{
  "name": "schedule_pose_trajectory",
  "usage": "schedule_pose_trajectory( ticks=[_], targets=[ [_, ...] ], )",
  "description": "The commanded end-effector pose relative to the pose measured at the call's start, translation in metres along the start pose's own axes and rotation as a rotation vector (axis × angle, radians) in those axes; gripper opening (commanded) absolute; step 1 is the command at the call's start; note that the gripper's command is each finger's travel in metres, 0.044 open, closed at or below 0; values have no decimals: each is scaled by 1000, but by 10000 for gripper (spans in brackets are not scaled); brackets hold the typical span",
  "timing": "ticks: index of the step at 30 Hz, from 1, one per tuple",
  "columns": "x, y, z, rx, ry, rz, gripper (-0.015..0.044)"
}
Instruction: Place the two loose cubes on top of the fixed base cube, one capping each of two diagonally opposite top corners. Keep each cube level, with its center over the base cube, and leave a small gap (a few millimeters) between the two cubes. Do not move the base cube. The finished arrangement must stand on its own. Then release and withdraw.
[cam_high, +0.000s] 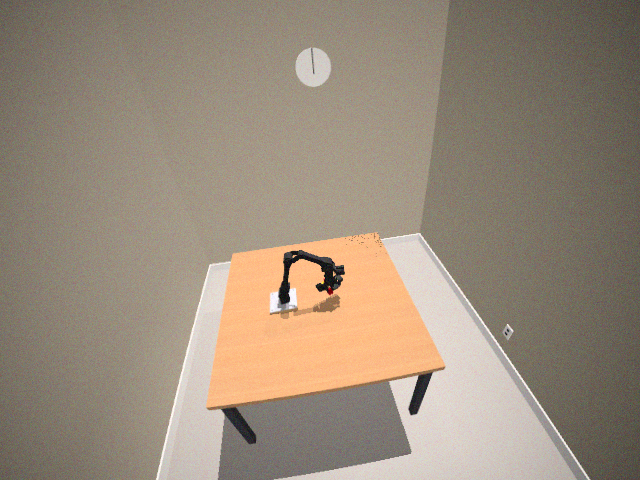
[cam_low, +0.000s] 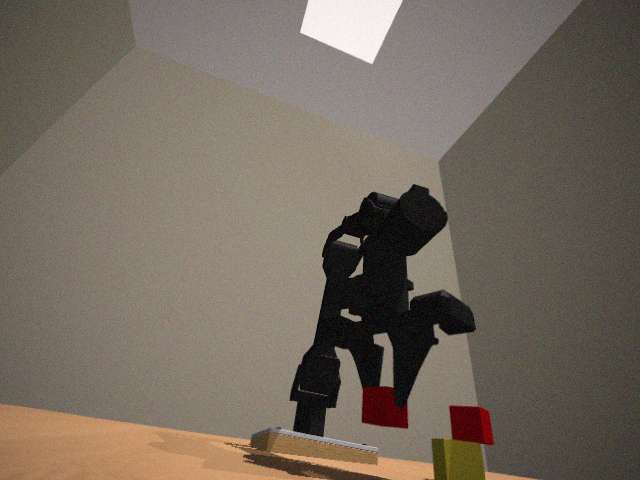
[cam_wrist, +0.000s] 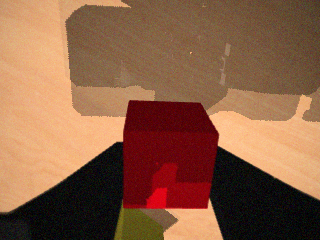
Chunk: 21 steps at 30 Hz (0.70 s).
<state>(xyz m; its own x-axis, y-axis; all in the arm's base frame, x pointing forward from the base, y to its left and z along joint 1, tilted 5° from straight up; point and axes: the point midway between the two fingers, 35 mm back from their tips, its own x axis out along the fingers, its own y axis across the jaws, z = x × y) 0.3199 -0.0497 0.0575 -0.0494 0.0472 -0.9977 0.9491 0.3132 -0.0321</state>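
"So, what is the gripper doing?"

"Holding a red cube, one finger on either side. It points down, and the cube hangs above the wooden table, looking close to level."

"And the yellow base cube?"

"From the exterior side, it's at about four o'clock from the held cube, with a gap between them. By the wrist view, a bit of it peeks out toward seven o'clock, partly hidden."

"Is anything on top of it?"

"Yes, the other red cube sits there, jutting past the yellow edge toward three o'clock in the exterior view. I can't tell from here whether its center is over the base."

"So one's up and one's in the grip. Where's the arm standing?"

"On its pale-topped base plate, between eight and nine o'clock from the gripper as seen from the top. The arm arches over from there."
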Motion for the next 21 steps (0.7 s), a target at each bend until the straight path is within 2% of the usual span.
schedule_pose_trajectory(
  ticks=[1, 15, 21],
  targets=[
    [-20, 1, 1, -1, -10, 12, 105],
    [-64, -4, -2, -1, -10, 11, 105],
    [-66, -4, -2, -8, -10, 11, 105]
  ],
)
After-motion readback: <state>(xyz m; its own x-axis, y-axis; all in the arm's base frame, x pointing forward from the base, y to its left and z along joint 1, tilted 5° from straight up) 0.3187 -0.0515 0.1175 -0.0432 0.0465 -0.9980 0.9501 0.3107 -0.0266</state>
